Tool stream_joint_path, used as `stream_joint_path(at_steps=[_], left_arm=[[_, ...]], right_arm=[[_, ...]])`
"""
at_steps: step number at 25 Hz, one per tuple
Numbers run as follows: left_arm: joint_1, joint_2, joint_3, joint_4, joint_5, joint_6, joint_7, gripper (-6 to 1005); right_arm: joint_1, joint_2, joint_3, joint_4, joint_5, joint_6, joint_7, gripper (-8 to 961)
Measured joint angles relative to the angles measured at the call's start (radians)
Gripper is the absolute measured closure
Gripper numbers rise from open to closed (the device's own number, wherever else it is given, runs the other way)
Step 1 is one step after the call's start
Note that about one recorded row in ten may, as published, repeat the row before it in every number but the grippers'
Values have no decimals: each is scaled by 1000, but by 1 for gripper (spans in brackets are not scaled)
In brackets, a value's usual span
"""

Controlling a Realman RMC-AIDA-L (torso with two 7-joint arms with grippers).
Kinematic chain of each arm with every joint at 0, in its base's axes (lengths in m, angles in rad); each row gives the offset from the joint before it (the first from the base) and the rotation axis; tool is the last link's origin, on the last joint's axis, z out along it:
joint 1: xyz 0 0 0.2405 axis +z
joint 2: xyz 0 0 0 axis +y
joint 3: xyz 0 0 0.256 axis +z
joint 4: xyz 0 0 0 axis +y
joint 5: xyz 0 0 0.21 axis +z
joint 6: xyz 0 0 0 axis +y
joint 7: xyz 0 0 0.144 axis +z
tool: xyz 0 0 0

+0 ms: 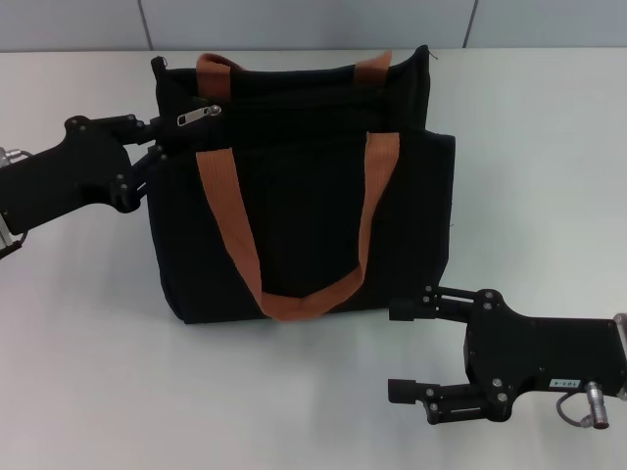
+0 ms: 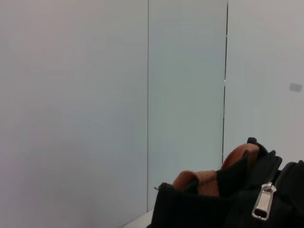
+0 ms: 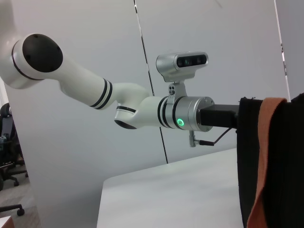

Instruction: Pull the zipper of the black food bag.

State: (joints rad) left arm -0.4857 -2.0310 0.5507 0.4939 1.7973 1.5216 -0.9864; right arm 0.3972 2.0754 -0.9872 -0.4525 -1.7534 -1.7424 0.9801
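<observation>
The black food bag (image 1: pixel 304 196) stands in the middle of the white table, with its orange-brown straps (image 1: pixel 230 225) hanging down the front. The silver zipper (image 1: pixel 199 115) lies at the bag's top left end. It also shows close up in the left wrist view (image 2: pixel 263 202), on the bag's top edge (image 2: pixel 199 209). My left gripper (image 1: pixel 155 145) is at the bag's left side, just below and left of the zipper. My right gripper (image 1: pixel 404 350) is open and empty, low on the table by the bag's front right corner. The right wrist view shows the bag's side (image 3: pixel 285 161).
The white table (image 1: pixel 88 343) reaches in all directions around the bag. A grey panelled wall (image 1: pixel 294 24) stands behind it. In the right wrist view my left arm (image 3: pixel 142 111) reaches in behind the bag.
</observation>
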Motion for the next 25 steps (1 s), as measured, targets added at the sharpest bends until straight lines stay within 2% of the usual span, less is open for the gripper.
stream_joint_path(at_steps=[6,9,14,18,25], left_arm=[[-1,0,0,0,-24,35,0,681],[-1,0,0,0,-41,73,1,800],[-12,0,1,0,-44,103,-2,978],[-16,-3,1,0,-47,104,-5,978],[-17,-5,0,0,-54,104,-4,979]], right_arm=[[0,0,12,0,3,-27,1,135],[5,0,48,0,22,-88,28,136],[46,-9,144,-10,93,-193,243,135],[100,-24,201,-55,107,-213,476,135],[221,-38,199,-184,98,-165,817,140]])
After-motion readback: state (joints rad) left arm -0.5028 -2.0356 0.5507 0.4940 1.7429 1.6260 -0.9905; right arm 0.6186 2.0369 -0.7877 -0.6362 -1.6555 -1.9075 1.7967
